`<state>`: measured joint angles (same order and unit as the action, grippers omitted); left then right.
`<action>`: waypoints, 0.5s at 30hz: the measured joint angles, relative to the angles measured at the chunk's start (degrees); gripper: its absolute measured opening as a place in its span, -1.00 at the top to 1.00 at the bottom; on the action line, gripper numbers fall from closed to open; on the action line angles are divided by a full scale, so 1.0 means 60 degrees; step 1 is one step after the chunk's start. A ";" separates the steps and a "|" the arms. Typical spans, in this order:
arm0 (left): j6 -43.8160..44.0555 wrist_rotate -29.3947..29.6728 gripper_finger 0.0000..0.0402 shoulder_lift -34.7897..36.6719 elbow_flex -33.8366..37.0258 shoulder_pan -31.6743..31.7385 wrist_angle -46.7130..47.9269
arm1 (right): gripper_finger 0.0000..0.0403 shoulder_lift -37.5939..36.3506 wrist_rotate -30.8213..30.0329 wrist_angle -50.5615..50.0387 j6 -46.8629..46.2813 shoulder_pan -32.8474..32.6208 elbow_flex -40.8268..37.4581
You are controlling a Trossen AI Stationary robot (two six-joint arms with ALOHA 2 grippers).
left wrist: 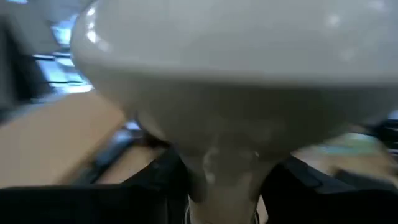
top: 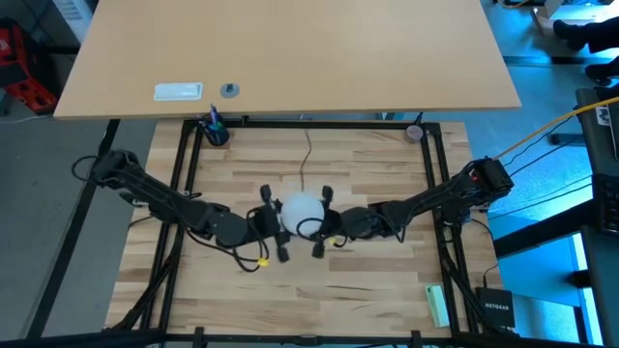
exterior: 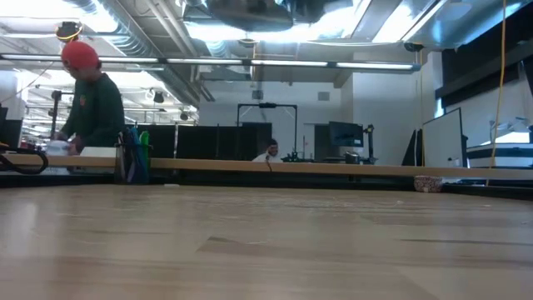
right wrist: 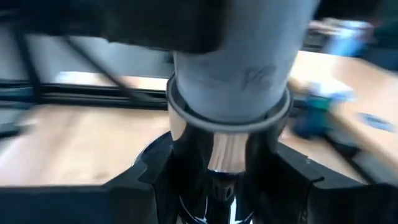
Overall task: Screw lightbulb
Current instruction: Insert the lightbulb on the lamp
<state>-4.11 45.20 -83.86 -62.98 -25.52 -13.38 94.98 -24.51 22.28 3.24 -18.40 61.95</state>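
The white frosted lightbulb is held globe up high above the middle of the table, between my two grippers. In the left wrist view its globe fills the picture and narrows to a neck. The round silver socket sits under the bulb's grey neck, and its thin black cord runs toward the far edge. My left gripper comes from the table's left and my right gripper from the right. Dark parts of the arms show at the top edge of the low view. My left gripper is shut on the bulb's narrow neck, below the globe, with one dark finger on either side. The fingers come level from the table's left. The bulb stands upright, globe above the fingers. My right gripper is shut on the silver socket's wall, pinched between its two dark fingers. The fingers come level from the table's right. The socket sits upright with the bulb's neck rising out of it.
A blue object stands at the far left corner and a small round thing at the far right. A green object lies near the right front edge. A person in a red cap stands beyond the table.
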 joint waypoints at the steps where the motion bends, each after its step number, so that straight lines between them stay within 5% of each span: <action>1: 0.0170 -0.0572 0.28 0.0060 -0.0003 0.0019 0.0187 | 0.11 0.0000 0.0708 0.0068 0.0020 0.0003 -0.0007; 9: 0.0036 -0.6067 0.28 0.0223 -0.0062 0.0414 0.0753 | 0.11 0.0036 0.5477 0.0618 0.0437 0.0015 -0.0039; 15: -0.0347 -0.8024 0.28 0.0205 -0.0055 0.0869 0.0753 | 0.11 0.0044 0.6158 0.0615 0.0370 0.0019 -0.0039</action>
<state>-6.19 -2.94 -82.63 -63.31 -20.31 -8.86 95.24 12.44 25.97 5.46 -18.28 61.71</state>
